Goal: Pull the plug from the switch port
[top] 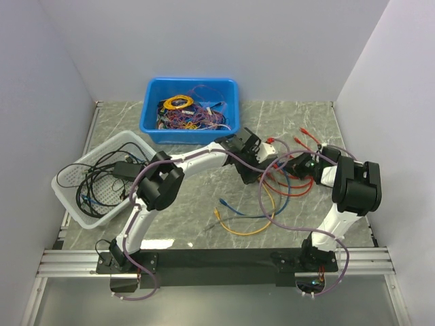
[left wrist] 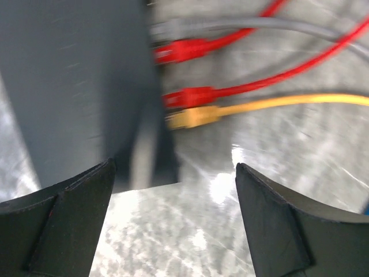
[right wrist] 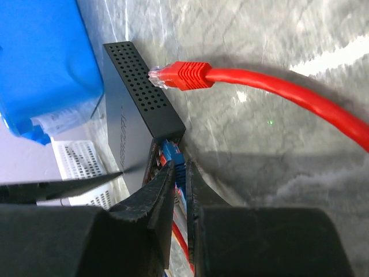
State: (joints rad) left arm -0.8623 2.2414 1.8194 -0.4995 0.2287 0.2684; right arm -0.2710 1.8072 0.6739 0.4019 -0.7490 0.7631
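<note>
The switch (right wrist: 130, 109) is a flat black box with a perforated end, lying on the marble table; in the top view the switch (top: 246, 175) is partly under the left arm. My right gripper (right wrist: 180, 166) is shut on a blue plug (right wrist: 172, 153) that sits at the port edge. A loose red plug (right wrist: 184, 75) lies against the switch's end. My left gripper (left wrist: 173, 219) is open, hovering just off the switch (left wrist: 75, 86), whose ports hold red plugs (left wrist: 190, 97) and a yellow plug (left wrist: 193, 117). This view is blurred.
A blue bin (top: 153, 122) full of cables stands behind the switch. A white basket (top: 68, 187) with black cables sits at the left. Red cables (top: 289, 183) loop between the grippers, and loose blue and yellow cables (top: 238, 221) lie nearer the bases.
</note>
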